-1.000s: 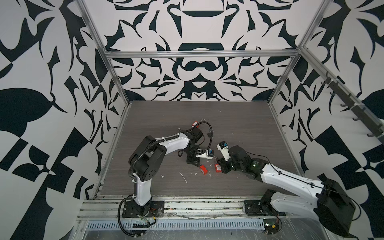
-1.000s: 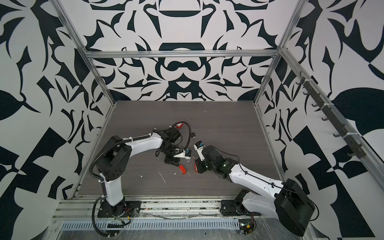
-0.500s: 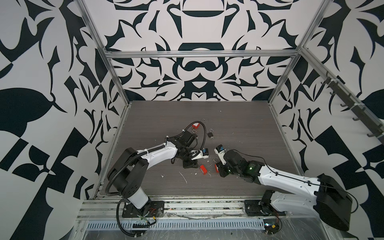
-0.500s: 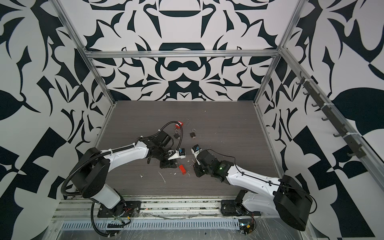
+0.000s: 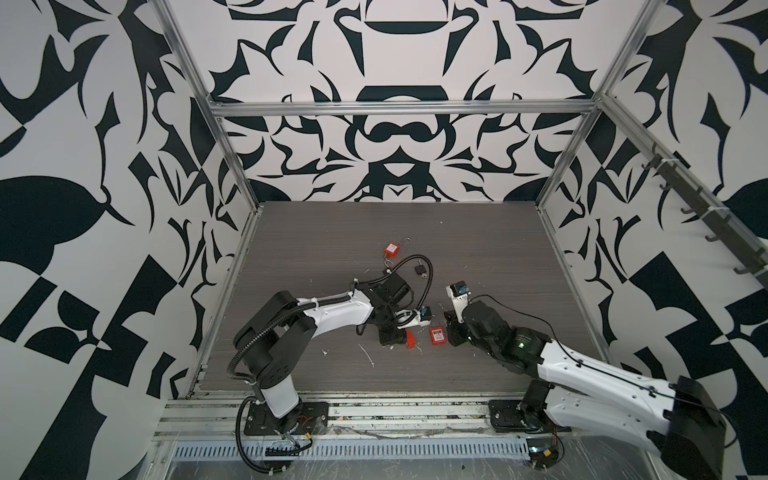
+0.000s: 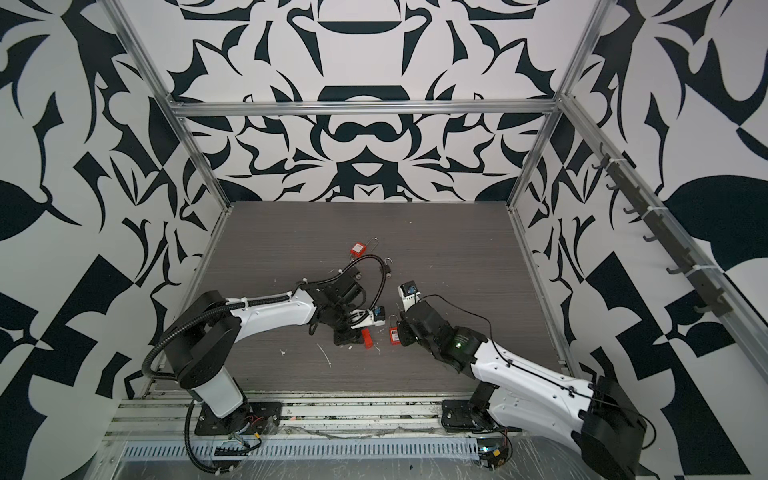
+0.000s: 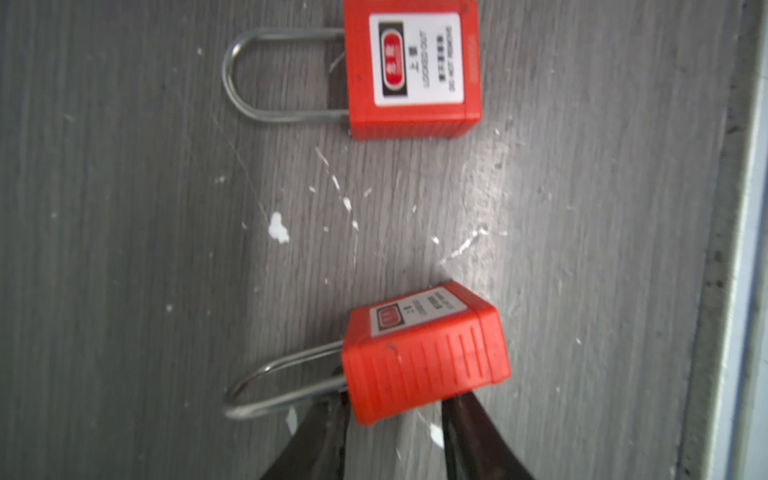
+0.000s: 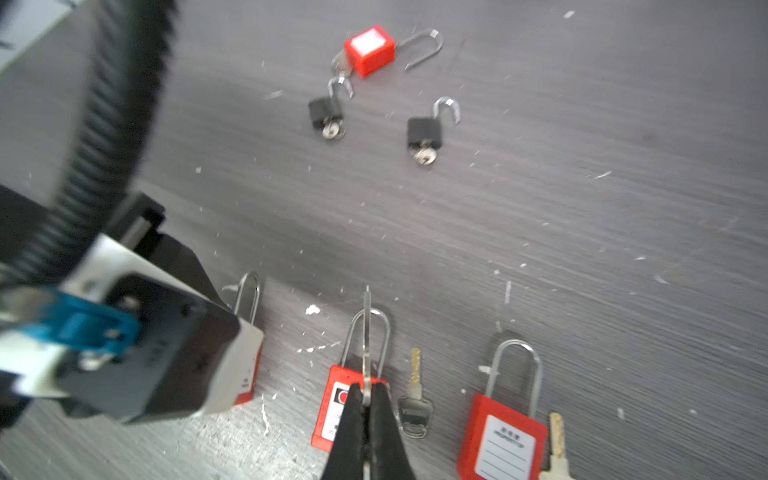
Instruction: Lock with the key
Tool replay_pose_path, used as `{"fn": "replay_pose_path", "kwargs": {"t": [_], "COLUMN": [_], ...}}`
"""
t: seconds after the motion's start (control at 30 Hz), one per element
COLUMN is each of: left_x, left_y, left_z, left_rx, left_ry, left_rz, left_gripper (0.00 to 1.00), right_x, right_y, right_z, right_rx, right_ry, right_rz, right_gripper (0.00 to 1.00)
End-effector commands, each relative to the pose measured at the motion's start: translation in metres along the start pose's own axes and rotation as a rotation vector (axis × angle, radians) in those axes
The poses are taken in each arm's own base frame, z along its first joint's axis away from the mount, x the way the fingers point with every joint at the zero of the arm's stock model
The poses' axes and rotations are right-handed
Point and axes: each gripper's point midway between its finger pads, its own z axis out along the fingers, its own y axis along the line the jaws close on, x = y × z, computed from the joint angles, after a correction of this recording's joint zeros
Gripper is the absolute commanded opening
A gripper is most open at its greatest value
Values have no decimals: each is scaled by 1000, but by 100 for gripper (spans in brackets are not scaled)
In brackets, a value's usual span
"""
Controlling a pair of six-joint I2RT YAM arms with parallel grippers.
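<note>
Left wrist view: red padlock sits between the two black fingers of the left hand — a narrow grip across its body. Body is tipped up on one edge, label face slanted. Cannot tell whether the lower edge touches the grey surface.

Right wrist view: key is pinched edge-on in the fully closed right hand, blade sticking straight out ahead. It lines up over the shackle of a second red padlock, which lies flat, label up, just beside the gripped one. Key is in no lock.

Past that: a loose key flat on the surface, then a third red padlock with a spare key right alongside.

Farther back — a far red padlock with its shackle open, plus a small black padlock and the other black padlock, each with a key inserted and shackle swung open.

In both top views the two hands are close together near the front middle, well apart from the back group.
</note>
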Motion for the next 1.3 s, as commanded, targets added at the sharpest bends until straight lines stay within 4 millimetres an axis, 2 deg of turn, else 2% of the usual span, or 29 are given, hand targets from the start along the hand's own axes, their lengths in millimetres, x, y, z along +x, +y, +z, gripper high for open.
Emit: {"fn": "replay_pose_path", "kwargs": {"t": [0.0,0.17,0.3,0.47,0.57,0.73,0.87,1.03,1.27], "left_x": [-16,-27,-28,-10,2,19,29,41,48], "left_y": [4,6,11,22,33,52,60,60,62], "left_z": [5,14,9,-10,-24,-48,-63,-67,-70], "left_rx": [-25,-45,-87,-200,-259,-345,-376,-369,-369], "left_ry": [-7,-1,-3,-7,-27,-98,-141,-144,-139], "left_rz": [7,9,-6,-64,-134,-269,-349,-400,-430], "left_gripper": [39,39,39,40,40,41,42,42,42], "right_x": [0,9,13,31,39,40,40,49,44], "right_y": [-11,-10,-8,8,20,34,37,47,85], "right_z": [-2,5,8,22,31,46,55,66,71], "right_rx": [55,61,61,44,65,86,129,153,87], "right_ry": [-22,27,63,186,262,303,324,392,393], "right_rz": [17,12,10,50,5,-28,-26,-80,-134], "right_gripper": [0,0,0,0,0,0,0,0,0]}}
